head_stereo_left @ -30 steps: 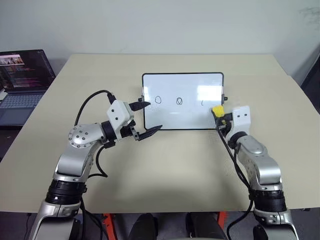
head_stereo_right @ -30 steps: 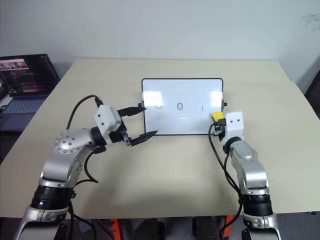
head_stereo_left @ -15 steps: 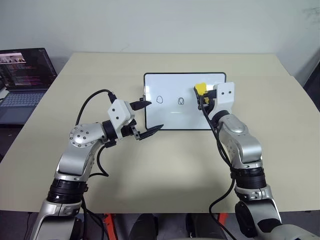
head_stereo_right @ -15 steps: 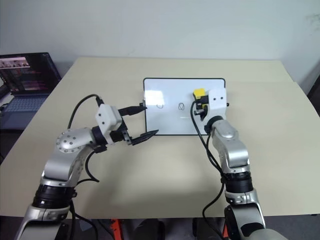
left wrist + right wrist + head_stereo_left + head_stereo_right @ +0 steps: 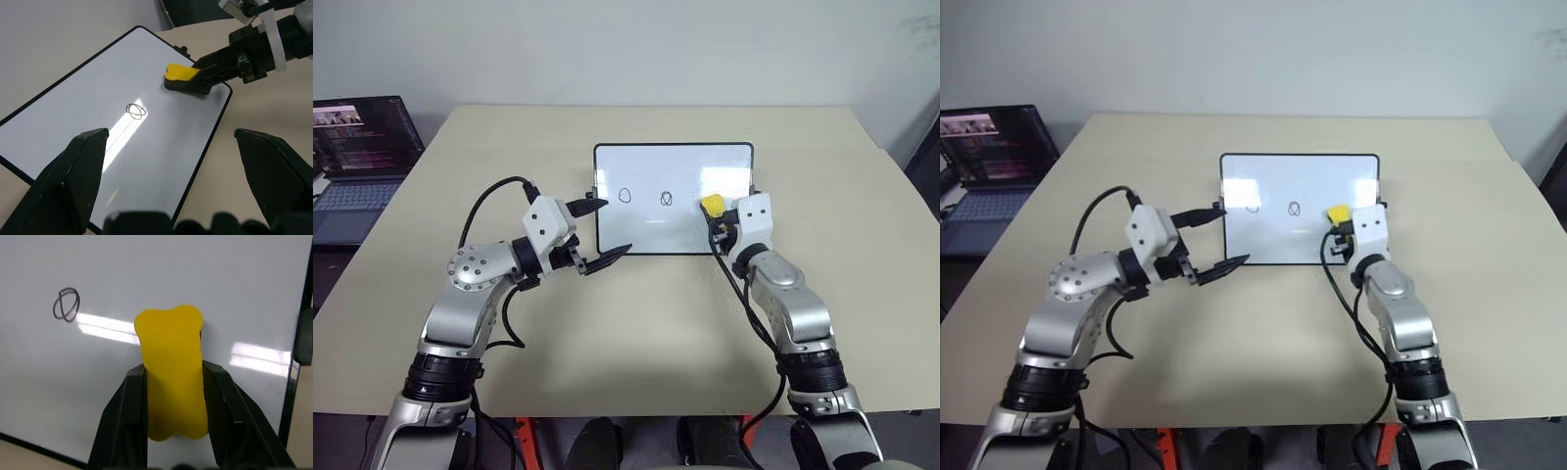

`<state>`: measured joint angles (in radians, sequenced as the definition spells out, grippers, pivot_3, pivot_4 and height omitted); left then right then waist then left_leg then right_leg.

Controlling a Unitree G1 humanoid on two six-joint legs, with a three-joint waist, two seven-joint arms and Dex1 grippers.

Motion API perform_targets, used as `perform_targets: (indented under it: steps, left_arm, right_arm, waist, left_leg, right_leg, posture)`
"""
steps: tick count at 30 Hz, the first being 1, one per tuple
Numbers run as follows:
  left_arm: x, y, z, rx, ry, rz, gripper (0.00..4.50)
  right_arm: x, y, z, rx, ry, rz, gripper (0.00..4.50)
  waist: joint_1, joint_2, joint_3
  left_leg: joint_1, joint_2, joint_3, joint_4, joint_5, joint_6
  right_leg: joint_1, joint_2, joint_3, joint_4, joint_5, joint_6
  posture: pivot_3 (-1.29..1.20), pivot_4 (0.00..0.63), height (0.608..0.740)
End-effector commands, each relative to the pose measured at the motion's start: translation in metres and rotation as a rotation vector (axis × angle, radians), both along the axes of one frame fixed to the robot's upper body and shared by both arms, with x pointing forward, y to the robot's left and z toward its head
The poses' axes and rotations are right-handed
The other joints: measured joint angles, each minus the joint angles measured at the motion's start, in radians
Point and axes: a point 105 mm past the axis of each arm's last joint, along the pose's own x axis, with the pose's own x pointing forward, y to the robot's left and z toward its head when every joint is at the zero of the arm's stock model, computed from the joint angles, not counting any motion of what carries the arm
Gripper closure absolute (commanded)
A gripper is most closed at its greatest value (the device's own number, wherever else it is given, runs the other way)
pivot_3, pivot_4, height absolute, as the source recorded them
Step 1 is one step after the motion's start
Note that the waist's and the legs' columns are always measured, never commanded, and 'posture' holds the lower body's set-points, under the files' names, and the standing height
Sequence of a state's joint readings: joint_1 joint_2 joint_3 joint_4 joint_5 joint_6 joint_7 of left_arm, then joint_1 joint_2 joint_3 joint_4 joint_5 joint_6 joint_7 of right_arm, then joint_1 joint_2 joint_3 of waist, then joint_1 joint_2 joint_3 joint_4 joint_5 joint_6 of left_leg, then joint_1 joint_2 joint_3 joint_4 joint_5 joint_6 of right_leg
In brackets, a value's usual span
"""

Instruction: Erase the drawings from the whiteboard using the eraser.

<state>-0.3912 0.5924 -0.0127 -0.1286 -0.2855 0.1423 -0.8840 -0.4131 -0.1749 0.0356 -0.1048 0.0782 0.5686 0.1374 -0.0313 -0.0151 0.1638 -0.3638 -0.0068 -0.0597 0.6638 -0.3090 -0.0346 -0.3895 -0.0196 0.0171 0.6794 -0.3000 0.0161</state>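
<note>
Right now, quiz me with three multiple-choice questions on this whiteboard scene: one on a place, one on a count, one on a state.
1. Where is the eraser?
A. on the whiteboard, robot's right part
B. on the laptop
C. on the bare table

2. How many drawings show on the board?
A. none
B. two
C. five

3. How is the left gripper?
A. shut on the eraser
B. open, holding nothing
C. shut on a marker

Answers: 1 A, the right gripper presses it there. 2 B, two loops remain. 3 B, its fingers stand apart beside the board.
</note>
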Motion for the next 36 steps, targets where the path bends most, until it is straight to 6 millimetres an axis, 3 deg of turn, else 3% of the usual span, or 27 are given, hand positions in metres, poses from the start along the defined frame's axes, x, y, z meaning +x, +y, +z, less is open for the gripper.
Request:
perform_targets:
  steps: [1, 8, 13, 23, 29, 36]
  left_arm:
    - [-0.004, -0.001, 0.014, 0.000, -0.059, -0.011, 0.00]
    - [-0.004, -0.003, 0.013, 0.001, -0.054, -0.021, 0.00]
    - [-0.003, -0.003, 0.013, 0.002, -0.054, -0.023, 0.00]
    - [-0.002, -0.002, 0.013, 0.000, -0.055, -0.020, 0.00]
    - [-0.001, 0.000, 0.011, 0.003, -0.056, -0.001, 0.00]
    - [0.001, 0.019, -0.003, 0.013, -0.028, 0.074, 0.00]
  right_arm:
    - [-0.009, -0.015, -0.014, -0.041, 0.056, -0.033, 3.27]
    - [-0.023, -0.034, -0.019, -0.070, 0.084, -0.059, 3.27]
    - [-0.026, -0.039, -0.010, -0.061, 0.062, -0.074, 3.27]
    - [-0.023, -0.021, 0.039, 0.027, -0.072, -0.030, 3.27]
    - [-0.020, -0.011, 0.050, 0.045, -0.091, -0.016, 3.27]
    - [-0.015, -0.007, 0.053, 0.057, -0.096, -0.015, 3.27]
  waist:
    - [0.000, 0.000, 0.000]
    - [0.001, 0.000, 0.000]
    - [0.001, 0.000, 0.000]
    - [0.000, 0.000, 0.000]
    - [0.001, 0.000, 0.000]
    - [-0.001, 0.000, 0.000]
  left_leg:
    - [0.000, 0.000, 0.000, 0.000, 0.000, 0.000]
    - [0.000, 0.000, 0.000, 0.000, 0.000, 0.000]
    - [0.000, 0.000, 0.000, 0.000, 0.000, 0.000]
    - [-0.001, 0.000, 0.000, -0.001, 0.000, 0.000]
    - [-0.001, 0.000, 0.000, -0.001, 0.000, 0.000]
    - [0.000, 0.000, 0.000, -0.001, 0.000, 0.000]
  right_leg:
    - [0.000, 0.000, 0.000, 0.000, 0.000, 0.000]
    - [0.000, 0.000, 0.000, 0.000, 0.000, 0.000]
    - [0.000, 0.000, 0.000, 0.000, 0.000, 0.000]
    - [-0.001, 0.000, 0.000, -0.001, 0.000, 0.000]
    - [-0.001, 0.000, 0.000, -0.001, 0.000, 0.000]
    - [-0.001, 0.000, 0.000, -0.001, 0.000, 0.000]
  posture:
    - [0.00, 0.150, 0.740]
    - [0.00, 0.150, 0.740]
    - [0.00, 0.150, 0.740]
    - [0.00, 0.150, 0.740]
    - [0.00, 0.150, 0.740]
    - [0.00, 0.150, 0.740]
